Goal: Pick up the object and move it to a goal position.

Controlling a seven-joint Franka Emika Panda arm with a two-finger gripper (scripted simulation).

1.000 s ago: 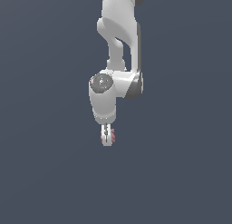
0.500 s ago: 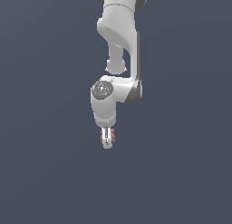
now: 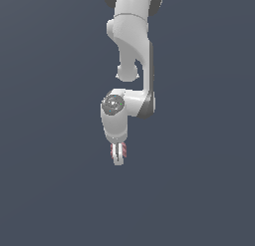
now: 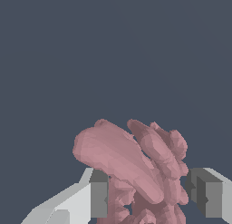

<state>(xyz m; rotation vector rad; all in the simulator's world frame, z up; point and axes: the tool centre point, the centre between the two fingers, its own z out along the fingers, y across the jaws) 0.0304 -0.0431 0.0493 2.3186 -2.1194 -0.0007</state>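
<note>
The pincer (image 3: 118,160) is closed on the pink object (image 4: 136,168), which its fingers mostly hide in the exterior view.

The white, smooth-shelled robot arm (image 3: 132,51) looks like moulded plastic with a soft satin sheen and dark grey joint bands. The white plastic-looking gripper (image 4: 149,198) carries matt grey, flat-faced finger pads (image 4: 99,196). The pinkish-red lumpy object (image 4: 136,168) appears matt and waxy, its lobes smooth but faceted. The slate-blue background surface (image 3: 50,190) is uniformly flat and matt.
</note>
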